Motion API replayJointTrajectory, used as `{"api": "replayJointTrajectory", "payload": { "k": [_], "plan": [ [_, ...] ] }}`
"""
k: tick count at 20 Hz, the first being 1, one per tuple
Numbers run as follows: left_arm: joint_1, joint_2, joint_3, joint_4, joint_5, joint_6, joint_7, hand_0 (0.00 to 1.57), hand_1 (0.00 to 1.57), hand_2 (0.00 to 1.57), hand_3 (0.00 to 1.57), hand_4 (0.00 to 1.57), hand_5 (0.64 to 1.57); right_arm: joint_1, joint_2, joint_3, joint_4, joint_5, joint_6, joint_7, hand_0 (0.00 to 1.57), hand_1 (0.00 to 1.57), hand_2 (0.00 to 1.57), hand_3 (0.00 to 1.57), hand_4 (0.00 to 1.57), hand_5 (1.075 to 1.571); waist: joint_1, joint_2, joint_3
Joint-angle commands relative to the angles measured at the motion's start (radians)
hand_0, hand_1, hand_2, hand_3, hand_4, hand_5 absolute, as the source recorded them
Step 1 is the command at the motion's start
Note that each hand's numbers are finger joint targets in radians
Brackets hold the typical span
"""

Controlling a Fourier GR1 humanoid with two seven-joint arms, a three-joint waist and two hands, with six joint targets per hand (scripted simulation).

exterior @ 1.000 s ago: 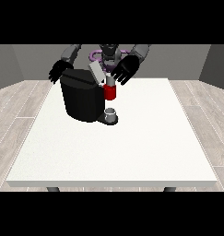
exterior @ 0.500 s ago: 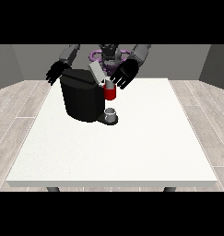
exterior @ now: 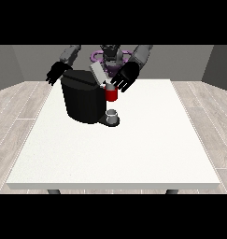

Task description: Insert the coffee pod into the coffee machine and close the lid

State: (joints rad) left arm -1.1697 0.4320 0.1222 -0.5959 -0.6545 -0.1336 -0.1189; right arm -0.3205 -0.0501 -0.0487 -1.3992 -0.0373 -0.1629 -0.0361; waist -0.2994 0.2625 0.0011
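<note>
- I see one coffee machine point(exterior: 82, 100), a matte black, rounded block standing in the upper left part of the table.
- Its lid point(exterior: 97, 73) is a flat grey slab, tilted up and open, leaning toward the frame's upper middle.
- A glossy red part point(exterior: 111, 94) sticks out of the machine's front; I take it for the pod holder, but I cannot tell whether the coffee pod itself is all the way in it yet.
- Below that, one small grey cup point(exterior: 113, 115) of cylinder shape stands on the machine's dark base.
- I count two black hands. The hand at the view's right point(exterior: 125, 78) hangs just beside the lid and above the red part, with its fingers straight and fanned out, holding the grey coffee pod.
- The hand at the view's left point(exterior: 56, 73) floats near the machine's upper left corner, fingers spread and pointing down, apart from the machine as far as I can judge.
- The table point(exterior: 147, 149) is one large white slab with a smooth, faintly speckled top and square corners.
- The floor point(exterior: 14, 116) is pale grey planks, and the walls behind are plain grey.
</note>
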Motion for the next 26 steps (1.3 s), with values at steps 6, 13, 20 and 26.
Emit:
{"api": "replayJointTrajectory", "payload": {
  "k": [6, 13, 20, 26],
  "plan": [
    [-0.022, 0.043, -0.008, -0.007, -0.029, 0.002, -0.041, 1.12, 1.12, 1.16, 0.99, 0.44, 1.571, -0.011, 0.001, -0.010, 0.015, -0.001, 0.006, -0.075, 0.00, 0.00, 0.00, 0.00, 0.44, 1.571, 0.009, 0.061, -0.0009],
    [-0.047, -0.002, -0.017, -0.007, -0.039, -0.015, 0.017, 1.05, 1.05, 1.12, 0.96, 0.36, 1.571, -0.008, 0.014, -0.002, 0.041, -0.007, 0.010, -0.059, 0.00, 0.00, 0.00, 0.00, 0.42, 1.571, 0.005, 0.021, -0.0008],
    [-0.002, 0.042, -0.059, 0.001, -0.079, -0.063, -0.078, 0.00, 0.00, 0.38, 0.11, 0.00, 1.571, 0.006, 0.005, -0.011, 0.029, 0.003, -0.010, -0.049, 0.00, 0.00, 0.00, 0.00, 0.42, 1.571, 0.014, 0.018, -0.0010],
    [0.000, 0.019, -0.072, 0.004, -0.112, -0.037, -0.028, 0.00, 0.00, 0.00, 0.00, 0.00, 1.571, 0.001, -0.018, -0.010, 0.023, -0.003, 0.009, -0.016, 0.00, 0.00, 0.00, 0.00, 0.34, 1.571, -0.004, 0.001, -0.0009]
  ]
}}
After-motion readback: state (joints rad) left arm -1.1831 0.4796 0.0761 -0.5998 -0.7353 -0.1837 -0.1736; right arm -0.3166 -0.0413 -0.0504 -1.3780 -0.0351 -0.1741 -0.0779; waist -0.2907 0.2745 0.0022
